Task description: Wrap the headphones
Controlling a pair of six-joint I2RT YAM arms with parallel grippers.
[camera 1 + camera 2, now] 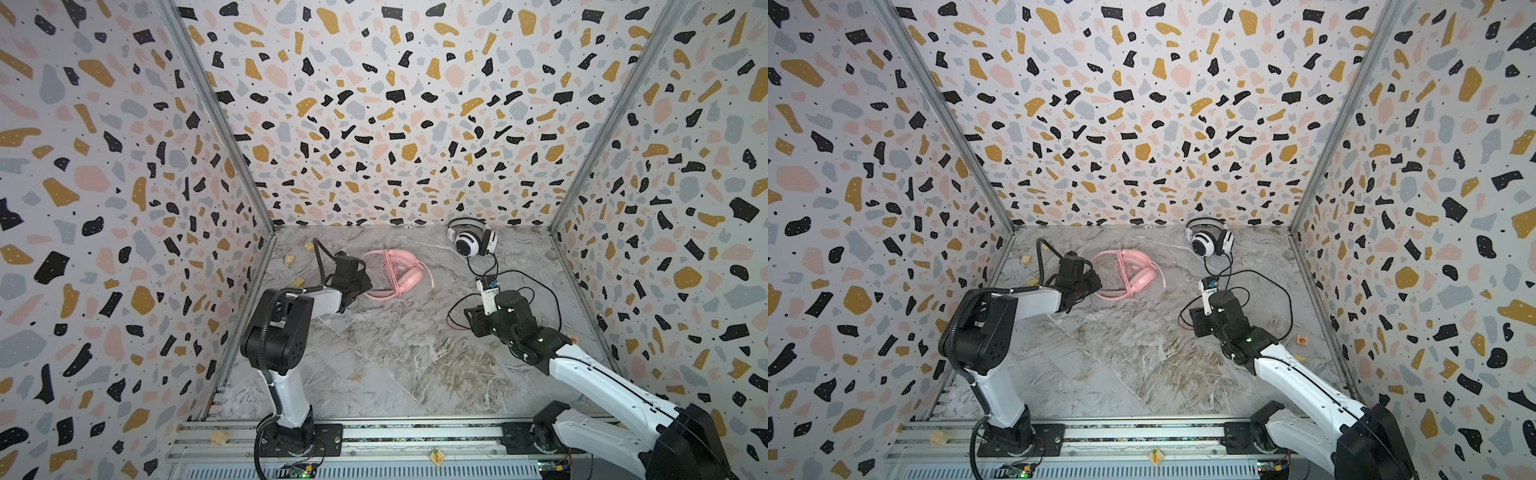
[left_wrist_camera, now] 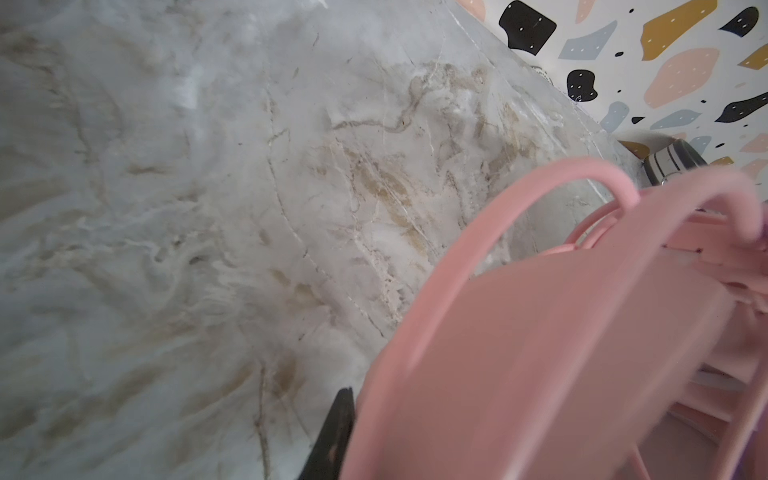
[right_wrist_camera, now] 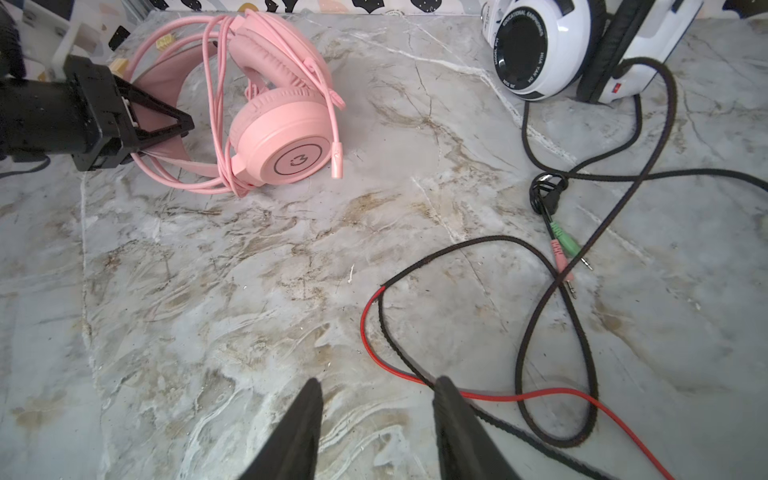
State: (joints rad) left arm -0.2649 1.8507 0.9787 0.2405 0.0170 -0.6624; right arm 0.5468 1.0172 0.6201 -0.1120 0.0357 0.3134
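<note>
A pink over-ear headset (image 1: 409,277) (image 1: 1142,276) (image 3: 286,137) is seen lying on its side on the grey marble-patterned tabletop (image 1: 395,353), left of centre in the far half, with its thin pink cable (image 3: 216,124) looped several times around the headband and ear cups. The left gripper (image 1: 363,282) (image 3: 189,124) is placed at the left part of the pink headband (image 2: 540,332), touching or just beside it; whether the band is clamped cannot be told, since only one black fingertip (image 2: 340,432) is shown in the left wrist view. A white-and-black headset with black ear pads (image 1: 469,243) (image 1: 1206,243) (image 3: 536,50) is stood at the far edge, right of centre. Its black cable (image 3: 490,237) is spread unwound in loose loops nearer, crossed by a red wire (image 3: 363,328), with green and pink plugs (image 3: 563,245) lying among the loops. The right gripper (image 3: 378,381) is held well above the table with its jaws parted and nothing between them; the cable passes below one fingertip (image 3: 451,399).
</note>
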